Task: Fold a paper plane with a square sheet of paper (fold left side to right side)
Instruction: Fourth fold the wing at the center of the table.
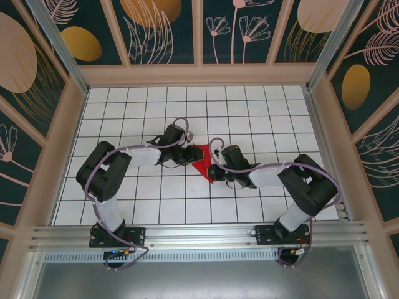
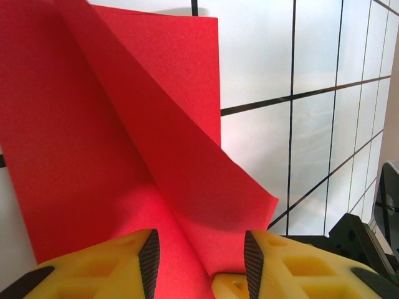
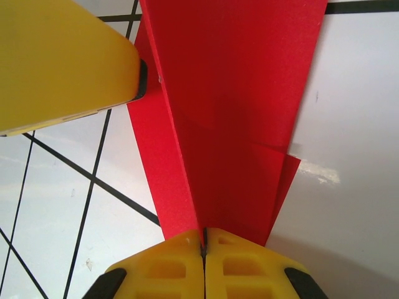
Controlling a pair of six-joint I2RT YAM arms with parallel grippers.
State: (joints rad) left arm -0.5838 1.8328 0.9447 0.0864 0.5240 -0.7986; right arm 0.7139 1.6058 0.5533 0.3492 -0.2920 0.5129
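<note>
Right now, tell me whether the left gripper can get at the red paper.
Probably yes: the left gripper is open, the red paper lying between its fingers, nothing blocking. The right gripper clamps it.

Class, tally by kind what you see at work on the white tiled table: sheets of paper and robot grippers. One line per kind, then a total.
Red paper sheet: 1
Grippers: 2 (left gripper, right gripper)
Total: 3
</note>
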